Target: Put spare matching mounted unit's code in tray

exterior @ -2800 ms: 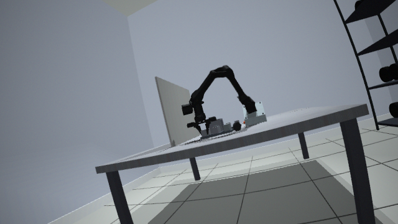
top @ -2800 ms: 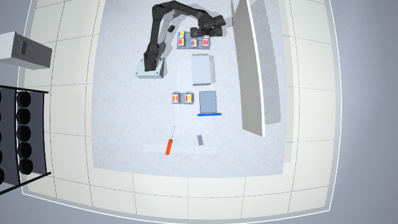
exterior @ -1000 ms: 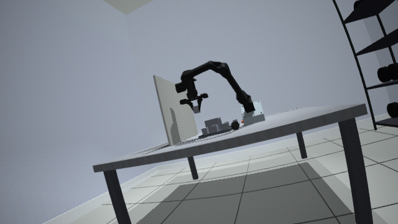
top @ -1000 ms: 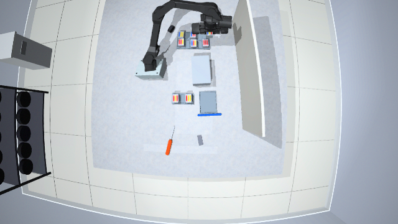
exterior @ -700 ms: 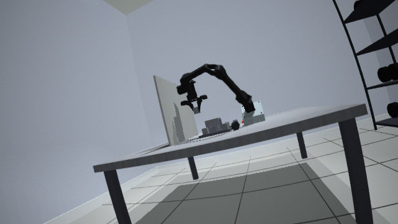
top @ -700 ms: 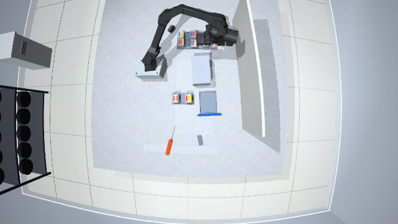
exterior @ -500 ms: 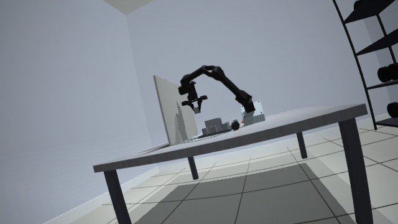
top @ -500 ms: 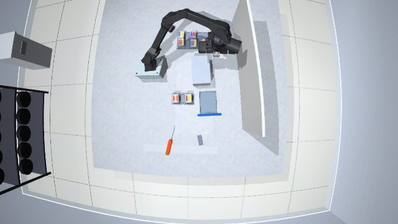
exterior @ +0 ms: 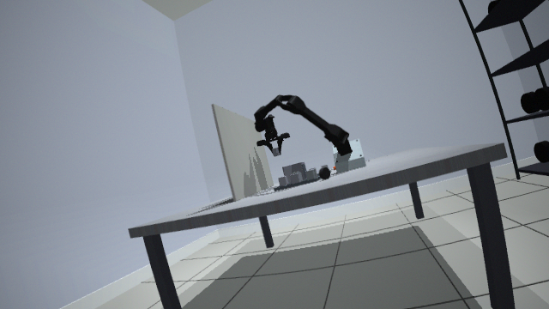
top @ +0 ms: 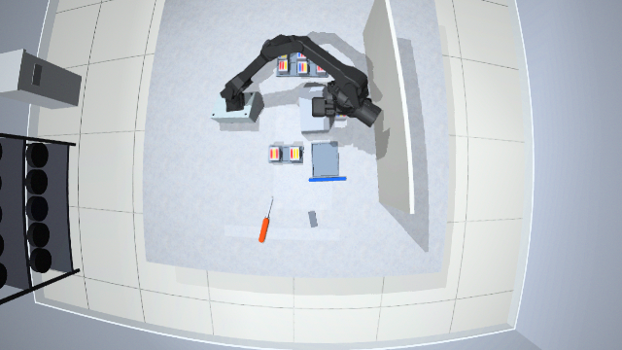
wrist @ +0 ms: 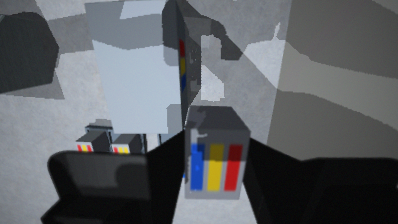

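Note:
My gripper [exterior: 275,148] [wrist: 210,135] is shut on a grey spare block [wrist: 215,167] with blue, yellow and red stripes. It holds the block in the air beside the pale box [top: 314,119] [wrist: 137,75]. On the box's right side, the wrist view shows a steeply seen code strip [wrist: 182,65] with red, yellow and blue bands. The tray [top: 325,159] with a blue front bar [top: 328,179] stands in front of the box. Several striped spares sit in the rear rack [top: 301,75], partly hidden by the arm.
A tall upright panel [top: 389,122] [wrist: 340,120] [exterior: 240,154] stands close to the right of my gripper. A small rack [top: 285,155] with two striped blocks is left of the tray. An orange screwdriver [top: 263,229] and a small grey piece [top: 313,219] lie farther forward.

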Robot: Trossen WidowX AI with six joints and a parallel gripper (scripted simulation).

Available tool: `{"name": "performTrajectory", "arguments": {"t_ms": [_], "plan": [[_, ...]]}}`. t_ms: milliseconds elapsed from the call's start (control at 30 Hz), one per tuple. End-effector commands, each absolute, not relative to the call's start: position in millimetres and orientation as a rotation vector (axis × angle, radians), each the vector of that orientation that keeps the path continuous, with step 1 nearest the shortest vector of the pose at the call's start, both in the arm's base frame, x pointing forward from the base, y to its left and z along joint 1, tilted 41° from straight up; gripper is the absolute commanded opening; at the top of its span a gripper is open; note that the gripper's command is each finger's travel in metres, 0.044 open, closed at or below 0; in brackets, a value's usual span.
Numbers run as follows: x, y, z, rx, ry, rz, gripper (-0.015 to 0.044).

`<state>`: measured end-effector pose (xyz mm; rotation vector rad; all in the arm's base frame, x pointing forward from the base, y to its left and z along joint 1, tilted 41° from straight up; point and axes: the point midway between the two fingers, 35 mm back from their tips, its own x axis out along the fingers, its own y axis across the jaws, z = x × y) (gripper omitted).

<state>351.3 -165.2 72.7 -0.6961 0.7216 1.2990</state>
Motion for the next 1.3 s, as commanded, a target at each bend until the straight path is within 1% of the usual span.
{"name": "performTrajectory", "arguments": {"t_ms": [0,567,1267], "plan": [[344.9,-189.8,54.2,-0.707,0.718,1.3,0.0],[296.9,-265.6,-28.7,-0.7,0.666,1.318,0.0],[299.3,-260.5,-42.6,-0.701,0.663,1.318,0.0]]}}
